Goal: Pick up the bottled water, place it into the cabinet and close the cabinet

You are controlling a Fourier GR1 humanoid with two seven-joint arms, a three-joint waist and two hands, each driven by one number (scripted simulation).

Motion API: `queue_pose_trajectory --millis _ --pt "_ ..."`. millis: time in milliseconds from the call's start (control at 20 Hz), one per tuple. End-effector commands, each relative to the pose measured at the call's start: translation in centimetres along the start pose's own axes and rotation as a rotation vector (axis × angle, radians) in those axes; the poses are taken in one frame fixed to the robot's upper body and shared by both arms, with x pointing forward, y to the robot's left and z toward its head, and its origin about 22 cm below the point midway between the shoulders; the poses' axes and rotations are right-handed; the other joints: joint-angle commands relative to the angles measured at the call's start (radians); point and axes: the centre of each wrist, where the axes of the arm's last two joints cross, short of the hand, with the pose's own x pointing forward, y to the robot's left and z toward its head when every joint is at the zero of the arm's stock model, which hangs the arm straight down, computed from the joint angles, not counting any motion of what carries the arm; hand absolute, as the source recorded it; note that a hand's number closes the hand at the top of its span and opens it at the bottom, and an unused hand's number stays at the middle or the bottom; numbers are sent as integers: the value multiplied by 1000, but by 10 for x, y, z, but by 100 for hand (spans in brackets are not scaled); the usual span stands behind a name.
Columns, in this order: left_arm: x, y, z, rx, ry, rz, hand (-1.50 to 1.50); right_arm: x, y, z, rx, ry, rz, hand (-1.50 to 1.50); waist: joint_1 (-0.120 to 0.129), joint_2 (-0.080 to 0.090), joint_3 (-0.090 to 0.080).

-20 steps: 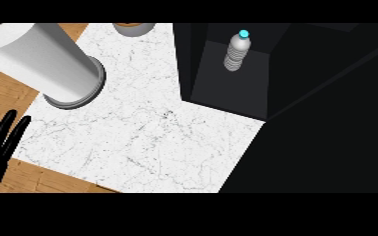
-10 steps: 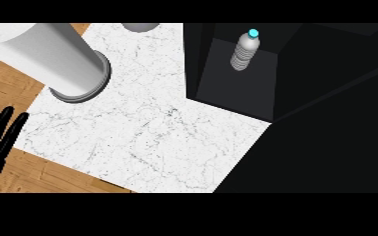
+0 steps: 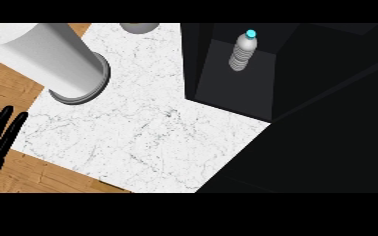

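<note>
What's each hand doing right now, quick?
Left hand: open, fingers straight, holding nothing, at the view's left edge.
Right hand: not in view.

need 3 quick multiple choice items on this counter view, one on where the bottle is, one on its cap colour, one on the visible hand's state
1. Where does the bottled water stand?
A. on the marble slab
B. inside the dark cabinet
C. on the wooden counter

2. What colour is the bottle's cap?
A. red
B. yellow
C. cyan

3. How is the left hand at the view's left edge?
A. open, fingers straight, holding nothing
B. curled round the bottle
C. pressing on the grey cylinder

Answers: 1 B, the bottle stands upright on the floor of the cabinet; 2 C, its top shows bright cyan; 3 A, straight black fingers point up, apart from the grey cylinder.
</note>
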Motion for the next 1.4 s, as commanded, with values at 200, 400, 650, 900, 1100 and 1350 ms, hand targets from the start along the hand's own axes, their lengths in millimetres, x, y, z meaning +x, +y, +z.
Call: queue_pose_trajectory --millis 200,400,650,900,1100,1350 --pt "1 3 -1 10 -6 4 -150 -22 -31 -33 -103 154 21 150 -5 0 10" --pt "0 6 -2 25 -9 5 -150 -33 -50 -57 -124 210 5 150 -16 2 12" --pt "-2 8 0 28 2 7 -150 -40 -76 -92 -158 247 -18 150 -20 -3 17" --pt "-3 13 7 52 8 4 -150 -30 -111 -136 -379 240 -16 150 -45 -19 21" --pt "-4 15 10 71 -7 9 -150 -29 -139 -161 -542 267 -40 150 -56 -21 25" --pt "-1 18 13 66 0 10 -150 -25 -170 -190 -667 271 -60 150 -57 -18 27"
